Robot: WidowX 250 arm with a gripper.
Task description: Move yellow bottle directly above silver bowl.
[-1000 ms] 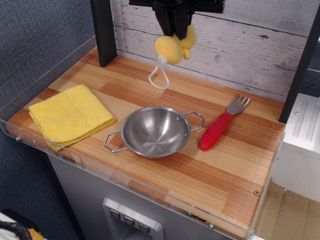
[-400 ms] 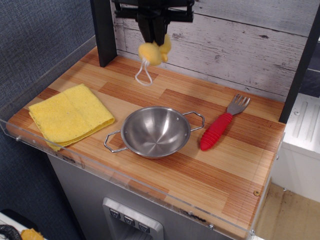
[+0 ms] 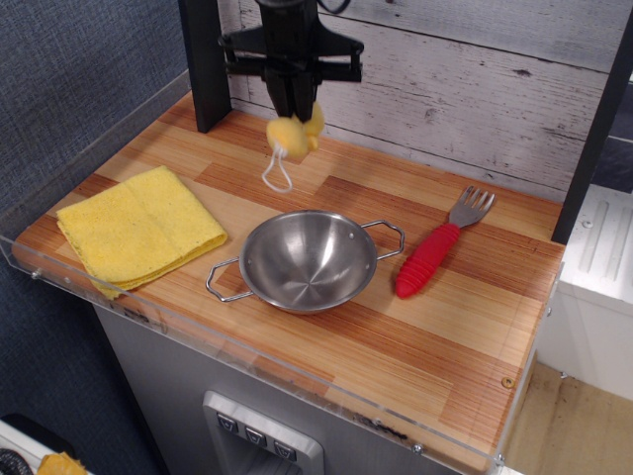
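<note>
The yellow bottle is a small fuzzy yellow plush with a white string loop hanging below it. My gripper is shut on its top and holds it in the air over the back of the wooden counter, beyond the silver bowl. The silver bowl is round and shiny, with two thin wire loop handles, and sits empty near the middle of the counter. The string loop hangs just above the wood behind the bowl's far rim.
A folded yellow cloth lies at the left. A fork with a red handle lies to the right of the bowl. A black post stands at the back left. A clear acrylic rim edges the counter front.
My gripper has moved left and down with the yellow bottle, from the top of the view to lower over the counter behind the bowl.
</note>
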